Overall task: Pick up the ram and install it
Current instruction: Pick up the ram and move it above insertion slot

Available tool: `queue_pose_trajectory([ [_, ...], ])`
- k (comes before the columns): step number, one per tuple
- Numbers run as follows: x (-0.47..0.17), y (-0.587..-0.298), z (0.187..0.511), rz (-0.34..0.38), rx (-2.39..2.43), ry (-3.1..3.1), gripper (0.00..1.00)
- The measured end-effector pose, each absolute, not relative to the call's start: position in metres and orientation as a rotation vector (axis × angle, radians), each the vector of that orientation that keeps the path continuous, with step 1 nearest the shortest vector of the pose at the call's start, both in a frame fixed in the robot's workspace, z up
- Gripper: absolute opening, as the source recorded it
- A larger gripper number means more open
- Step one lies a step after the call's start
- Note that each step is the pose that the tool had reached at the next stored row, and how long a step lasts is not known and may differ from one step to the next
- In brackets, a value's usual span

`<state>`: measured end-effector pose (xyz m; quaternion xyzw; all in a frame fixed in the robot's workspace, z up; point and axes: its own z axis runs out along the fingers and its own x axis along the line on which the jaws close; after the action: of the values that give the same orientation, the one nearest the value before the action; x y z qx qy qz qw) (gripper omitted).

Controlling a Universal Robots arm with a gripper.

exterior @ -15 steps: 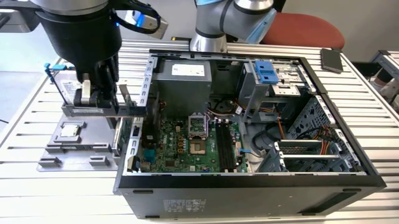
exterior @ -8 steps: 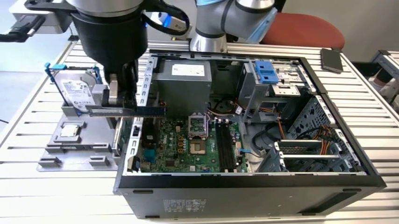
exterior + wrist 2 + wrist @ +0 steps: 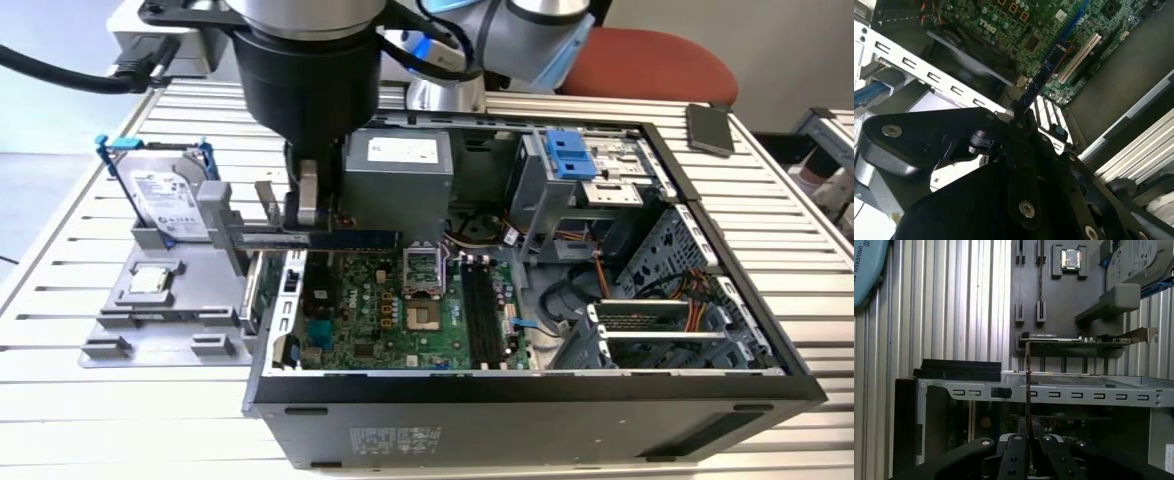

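Observation:
The ram (image 3: 350, 240) is a long thin stick held level in the air over the open computer case's (image 3: 534, 385) wall on the exterior view's left. My gripper (image 3: 306, 222) is shut on it from above. In the second wrist view the ram (image 3: 1046, 75) shows edge-on, reaching out from the black fingers (image 3: 1024, 130) over the green motherboard (image 3: 1019, 25). In the first wrist view the ram (image 3: 1028, 380) is a thin line rising from my gripper (image 3: 1029, 432) across the case rim (image 3: 1079, 395). The motherboard's dark memory slots (image 3: 481, 312) lie to the exterior view's right of the gripper.
A grey fixture (image 3: 160, 335) beside the case holds a silver hard drive with blue rails (image 3: 166, 198), a small square chip (image 3: 150, 280) and a bracketed expansion card (image 3: 1074, 338). Inside the case are a grey power supply (image 3: 398, 165), cables and a drive cage (image 3: 661, 325). A dark phone (image 3: 710, 128) lies on the slatted table.

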<state>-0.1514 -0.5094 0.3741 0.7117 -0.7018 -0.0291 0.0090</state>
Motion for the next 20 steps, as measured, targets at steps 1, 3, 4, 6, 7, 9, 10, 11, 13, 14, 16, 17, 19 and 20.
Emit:
queue_pose_trajectory([
  [1, -0.147, -0.509, 0.374, -0.092, 2.223, -2.192, 0.0],
  [3, -0.138, -0.509, 0.374, -0.095, 2.221, -2.191, 0.0],
  [4, -0.133, -0.509, 0.374, -0.096, 2.221, -2.19, 0.0],
  [6, -0.124, -0.509, 0.374, -0.098, 2.219, -2.189, 0.0],
  [7, -0.12, -0.509, 0.374, -0.1, 2.219, -2.188, 0.0],
  [9, -0.11, -0.509, 0.374, -0.102, 2.217, -2.187, 0.0],
  [10, -0.106, -0.51, 0.374, -0.104, 2.217, -2.186, 0.0],
  [11, -0.101, -0.51, 0.374, -0.105, 2.216, -2.186, 0.0],
  [13, -0.092, -0.51, 0.374, -0.108, 2.215, -2.184, 0.0],
  [14, -0.088, -0.51, 0.374, -0.11, 2.214, -2.184, 0.0],
  [16, -0.079, -0.51, 0.374, -0.112, 2.212, -2.182, 0.0],
  [17, -0.074, -0.51, 0.374, -0.114, 2.212, -2.181, 0.0],
  [19, -0.065, -0.51, 0.374, -0.117, 2.21, -2.18, 0.0],
  [20, -0.06, -0.51, 0.374, -0.118, 2.21, -2.179, 0.0],
])
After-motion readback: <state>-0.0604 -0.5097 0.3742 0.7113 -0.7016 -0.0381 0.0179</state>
